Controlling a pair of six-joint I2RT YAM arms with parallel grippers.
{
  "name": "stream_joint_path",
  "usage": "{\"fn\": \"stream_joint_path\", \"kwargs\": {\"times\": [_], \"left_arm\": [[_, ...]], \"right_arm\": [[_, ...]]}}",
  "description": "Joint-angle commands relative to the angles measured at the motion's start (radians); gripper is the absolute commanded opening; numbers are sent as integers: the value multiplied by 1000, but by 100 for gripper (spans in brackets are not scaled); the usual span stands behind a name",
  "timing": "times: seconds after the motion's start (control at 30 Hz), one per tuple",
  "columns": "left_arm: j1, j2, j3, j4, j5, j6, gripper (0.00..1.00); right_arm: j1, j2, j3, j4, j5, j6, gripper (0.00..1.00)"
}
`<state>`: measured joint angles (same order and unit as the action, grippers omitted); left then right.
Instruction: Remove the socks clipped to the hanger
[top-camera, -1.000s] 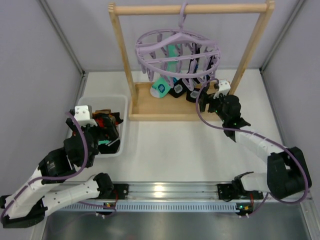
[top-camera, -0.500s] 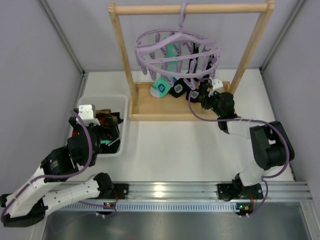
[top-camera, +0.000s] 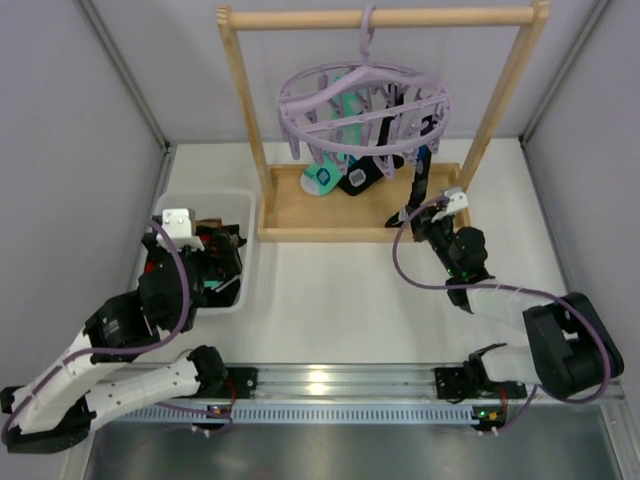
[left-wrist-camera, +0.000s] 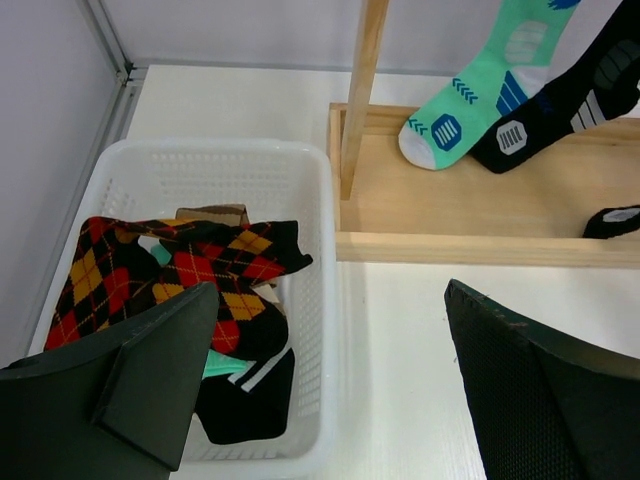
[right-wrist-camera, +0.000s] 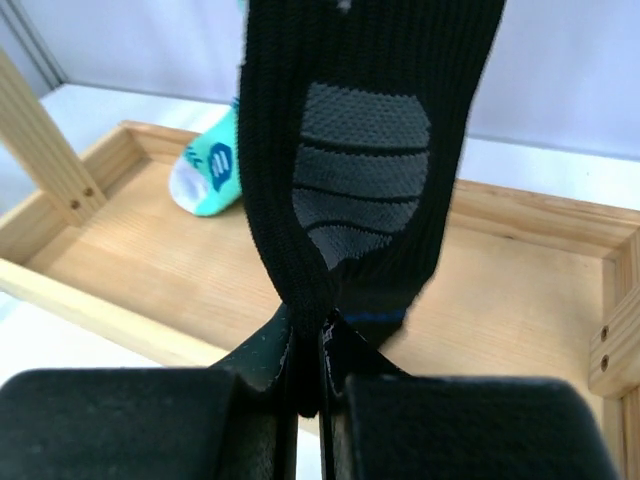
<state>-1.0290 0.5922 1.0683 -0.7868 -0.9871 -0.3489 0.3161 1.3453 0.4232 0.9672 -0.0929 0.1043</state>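
The round lavender hanger (top-camera: 362, 105) hangs by its hook from the top bar of the wooden rack and leans toward the right. A teal sock (top-camera: 322, 178) and a black sock (top-camera: 362, 172) dangle from its clips. My right gripper (top-camera: 412, 216) is shut on the foot of another black sock (top-camera: 420, 180), behind the toe, which is stretched taut down from its clip. The right wrist view shows that sock's grey patch (right-wrist-camera: 365, 170) just above my shut right gripper (right-wrist-camera: 310, 370). My left gripper (left-wrist-camera: 328, 300) stands open, holding nothing, above the white basket's (left-wrist-camera: 200, 150) right wall.
In the basket lie an argyle sock (left-wrist-camera: 190, 260) and a black sock with white stripes (left-wrist-camera: 245, 395). The wooden rack's posts (top-camera: 245, 130) rise from a shallow wooden tray (top-camera: 320, 215). Grey walls close both sides, and a metal rail (top-camera: 330, 385) runs along the near edge.
My right gripper has shut on the black sock's foot behind the toe and drawn back toward the near side, stretching the sock and swinging the hanger right. The left arm has barely moved.
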Motion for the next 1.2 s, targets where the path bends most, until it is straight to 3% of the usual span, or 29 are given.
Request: {"fn": "stream_joint_path", "kwargs": {"times": [0.0,0.23,0.43,0.8,1.17], "left_arm": [[-2,14,16,21,24,-18,98],[-2,69,90,21,177,-45,98],[-2,199,208,29,411,-70,98],[-2,380,451,43,539,-70,98],[0,623,764,35,584,105,98]], "right_arm": [[87,-129,-64,130,71,23,0],[328,-354,-116,-39,260,-57,0],[537,-396,-74,-140,430,-95,0],[866,-22,224,-134,654,-258,0],[977,343,647,-246,789,-353,0]]}}
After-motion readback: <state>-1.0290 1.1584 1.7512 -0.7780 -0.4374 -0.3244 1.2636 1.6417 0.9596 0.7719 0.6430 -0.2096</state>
